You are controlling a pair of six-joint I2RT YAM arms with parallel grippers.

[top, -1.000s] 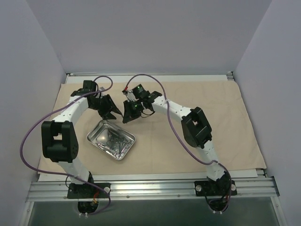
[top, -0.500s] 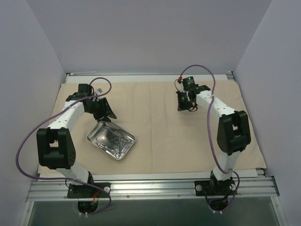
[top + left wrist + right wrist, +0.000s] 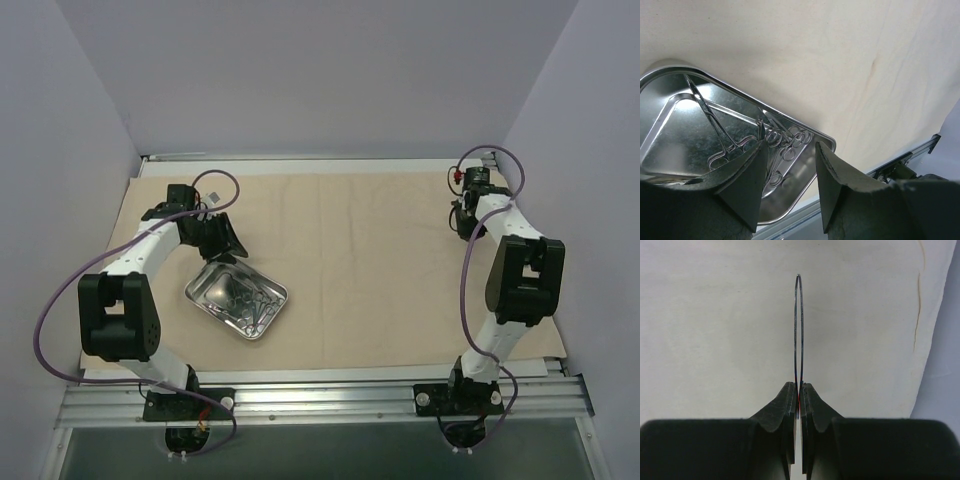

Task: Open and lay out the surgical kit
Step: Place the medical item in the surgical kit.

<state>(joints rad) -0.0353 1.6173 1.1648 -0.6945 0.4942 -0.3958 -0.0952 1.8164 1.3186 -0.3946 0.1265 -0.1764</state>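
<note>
While left end effector gapes over tray, right end effector — far off — pinches an instrument.

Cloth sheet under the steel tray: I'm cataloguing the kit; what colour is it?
The large spread cloth sheet is plain beige, shown best in the top external view.

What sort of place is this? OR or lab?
Probably a lab robot cell: plain lilac panel walls on three sides, aluminium mounting rail at the near edge, beige cloth sheet carrying a small shiny rectangular steel tray.
</note>
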